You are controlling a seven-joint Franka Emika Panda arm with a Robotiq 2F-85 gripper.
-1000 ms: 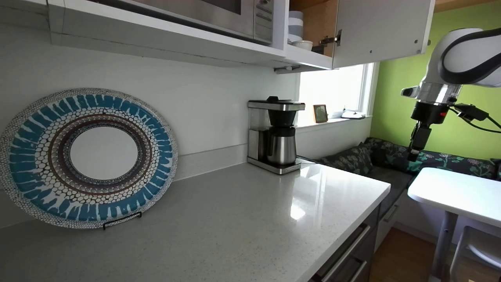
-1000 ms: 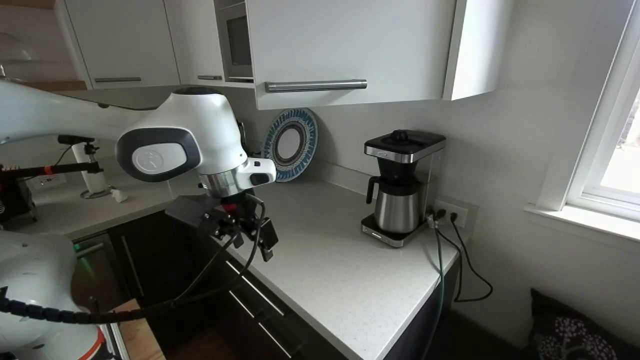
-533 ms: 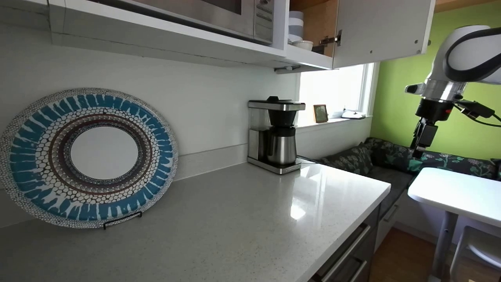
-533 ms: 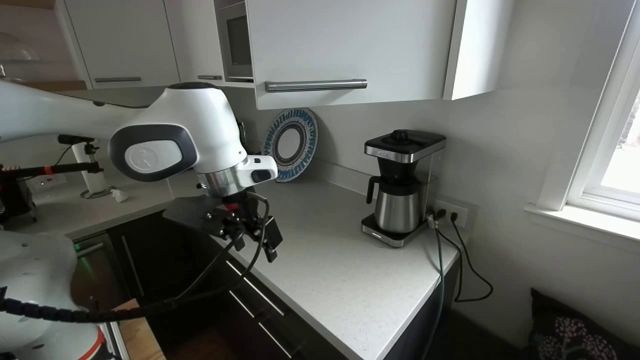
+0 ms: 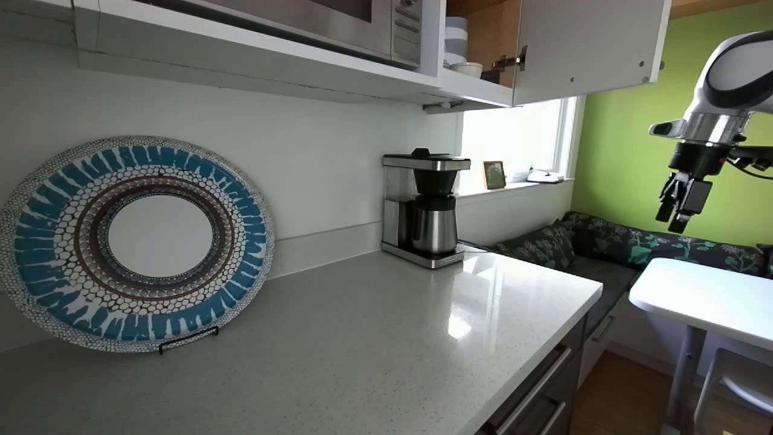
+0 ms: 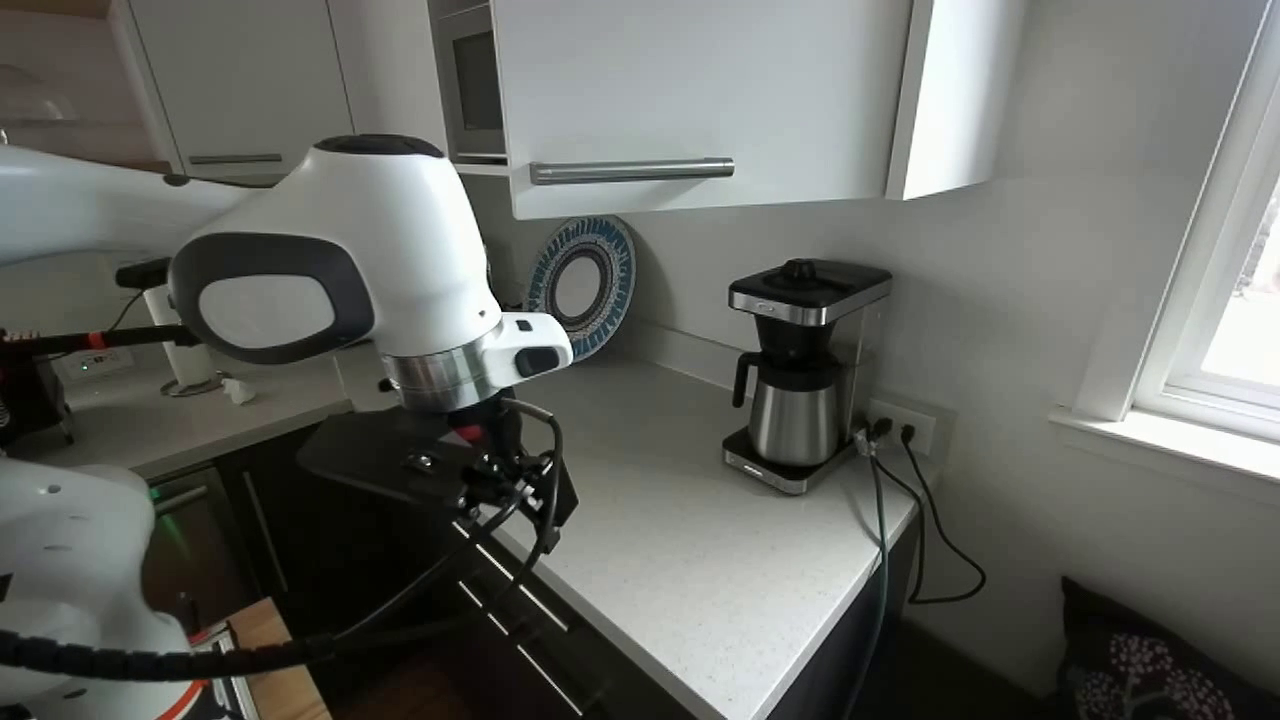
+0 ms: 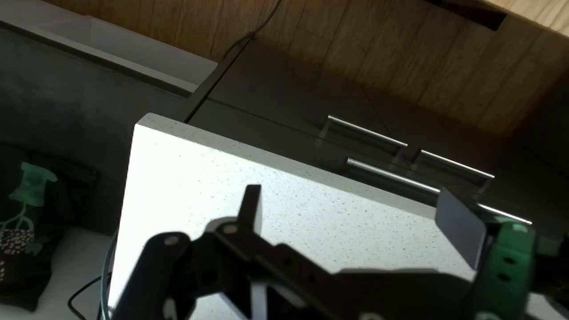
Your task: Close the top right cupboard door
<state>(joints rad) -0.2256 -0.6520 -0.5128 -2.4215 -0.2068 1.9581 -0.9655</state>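
The top right cupboard door (image 5: 592,48) stands open in an exterior view. Its white inner face and hinge show, beside the wood-brown cabinet interior (image 5: 498,30). Its white outer face (image 6: 700,90), with a long metal bar handle (image 6: 632,172) low on it, shows in an exterior view. My gripper (image 5: 673,220) hangs pointing down, lower than the door and apart from it. It also shows in an exterior view (image 6: 552,530), partly hidden by its cable and mount. In the wrist view my gripper (image 7: 351,206) has its fingers wide apart with nothing between them. The door is out of the wrist view.
A coffee maker (image 6: 795,370) stands on the counter (image 6: 650,520) under the cupboard. A patterned round plate (image 5: 250,241) leans on the wall. Bowls (image 5: 467,69) sit in the open cupboard, beside the microwave (image 5: 362,36). A white table (image 5: 706,296) stands beyond the counter.
My arm and gripper have moved right and slightly up in an exterior view, away from the counter, and the gripper has turned a little. The door has not moved.
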